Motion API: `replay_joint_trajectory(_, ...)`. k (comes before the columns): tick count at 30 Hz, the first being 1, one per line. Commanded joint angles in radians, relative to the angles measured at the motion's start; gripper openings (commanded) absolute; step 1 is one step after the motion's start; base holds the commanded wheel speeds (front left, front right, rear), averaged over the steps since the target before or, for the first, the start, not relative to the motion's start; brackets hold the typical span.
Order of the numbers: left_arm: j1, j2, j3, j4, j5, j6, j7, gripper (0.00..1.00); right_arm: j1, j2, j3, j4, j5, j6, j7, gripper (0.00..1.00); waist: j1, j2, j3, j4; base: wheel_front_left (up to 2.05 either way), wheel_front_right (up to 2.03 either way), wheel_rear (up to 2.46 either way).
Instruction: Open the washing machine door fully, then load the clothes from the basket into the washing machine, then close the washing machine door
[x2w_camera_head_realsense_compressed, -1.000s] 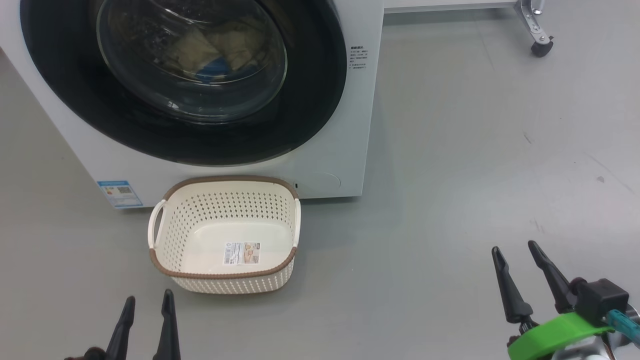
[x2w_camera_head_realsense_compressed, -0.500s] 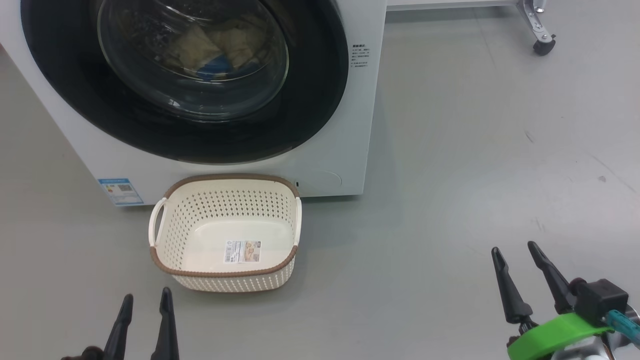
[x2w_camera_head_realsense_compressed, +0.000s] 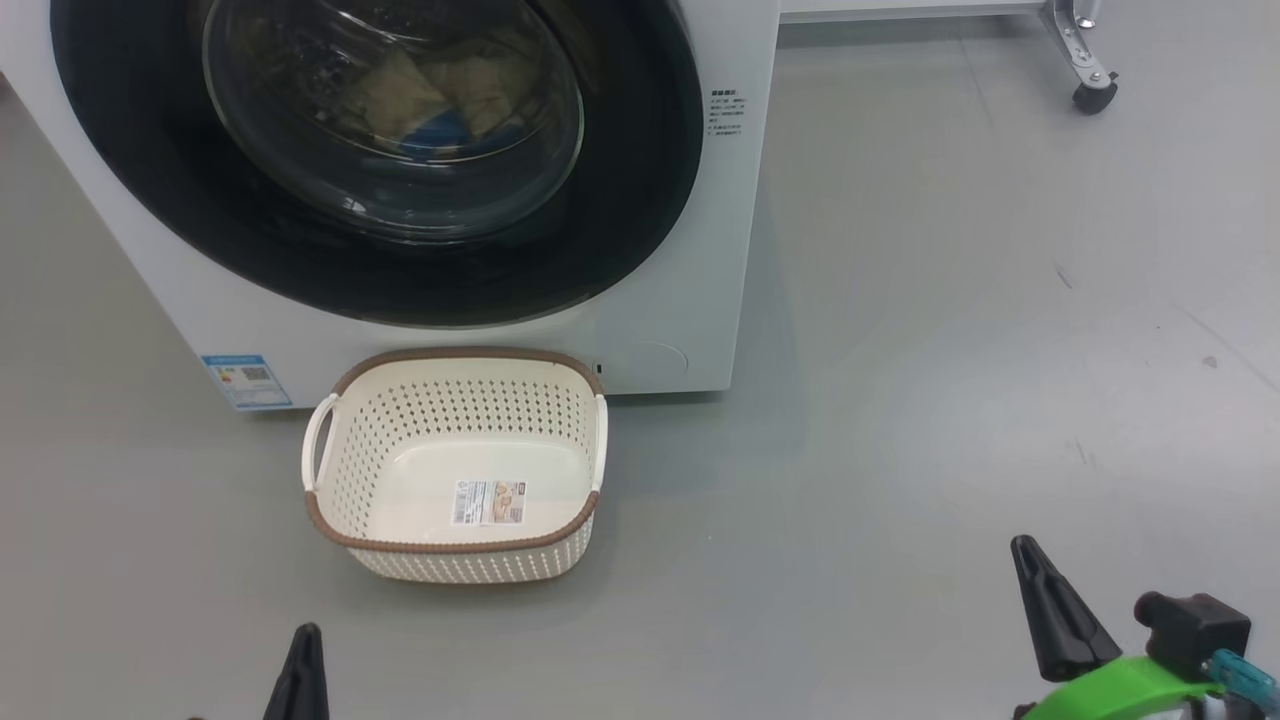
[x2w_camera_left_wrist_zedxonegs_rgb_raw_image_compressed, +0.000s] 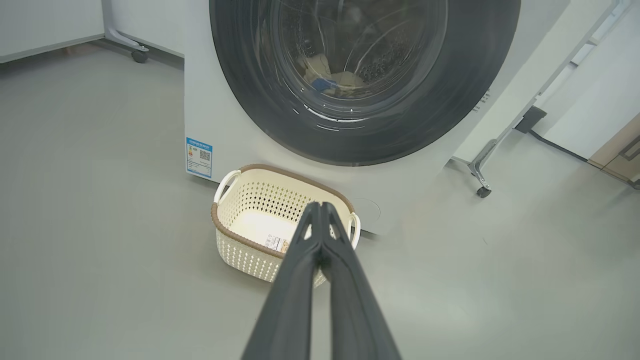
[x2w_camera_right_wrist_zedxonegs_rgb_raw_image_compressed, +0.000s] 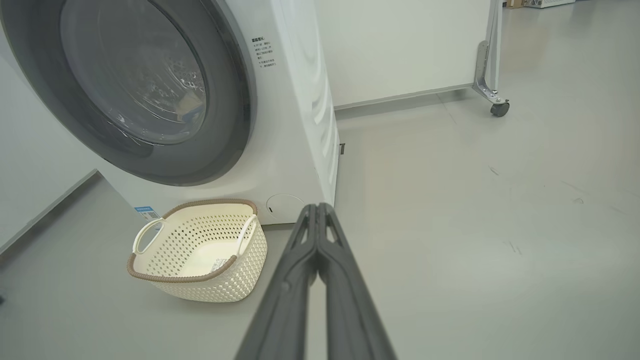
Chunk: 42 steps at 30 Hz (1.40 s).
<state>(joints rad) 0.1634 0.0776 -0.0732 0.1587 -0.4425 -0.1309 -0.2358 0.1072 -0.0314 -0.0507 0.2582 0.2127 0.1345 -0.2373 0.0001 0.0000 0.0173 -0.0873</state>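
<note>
**Floor and machine.** The grey floor (x2w_camera_head_realsense_compressed: 950, 350) is shown across the right and lower parts of the head view. The washing machine (x2w_camera_head_realsense_compressed: 715, 250), a white front-loader, is placed at the upper left of that view and is cut by the top and left edges.

**Door.** The washing machine door (x2w_camera_head_realsense_compressed: 620, 230) is seen lying flush against the white front. Its glossy black rim rings the bulging glass window.

**Basket.** The basket (x2w_camera_head_realsense_compressed: 455, 560) is set on the floor at lower centre-left, just in front of the machine's base and below the door. Its cream bottom is exposed, and a label sticker (x2w_camera_head_realsense_compressed: 488, 502) is fixed there.

**Clothes.** The clothes (x2w_camera_head_realsense_compressed: 440, 95) are found inside the drum, behind the glass at the top of the frame, as pale cream fabric with a blue patch. Whether one garment or several are piled there cannot be told through the reflections.

**Grippers.** The left gripper (x2w_camera_left_wrist_zedxonegs_rgb_raw_image_compressed: 318, 206) is shown in the left wrist view rising from the bottom edge. Its two dark fingers are pressed together with nothing pinched, and the tips are drawn over the basket's rim. The right gripper (x2w_camera_right_wrist_zedxonegs_rgb_raw_image_compressed: 316, 206) is shown likewise in the right wrist view, fingers pressed together on nothing, with the tips drawn against the machine's lower corner.

**Small details.** A blue-white label (x2w_camera_head_realsense_compressed: 246, 380) is fixed low on the machine's front at the left. A caster (x2w_camera_head_realsense_compressed: 1092, 96) is seen at the upper right.
</note>
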Motion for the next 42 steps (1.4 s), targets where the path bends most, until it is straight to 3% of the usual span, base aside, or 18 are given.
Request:
replay_joint_trajectory(1,-0.03,0.008,0.011,-0.027,-0.028,0.001,0.007,0.0,-0.04,-0.01,-0.004,-0.031,0.033,0.0,0.005,0.0,-0.0001,0.0,0.0,0.001,0.0,0.0,0.0)
replay_joint_trajectory(42,-0.114,0.01,0.054,0.014,-0.44,0.0,0.111,0.0,-0.1,-0.02,-0.015,-0.025,0.516,-0.002,0.118,0.0,-0.0001,0.0,-0.005,0.031,0.0,0.0,0.0)
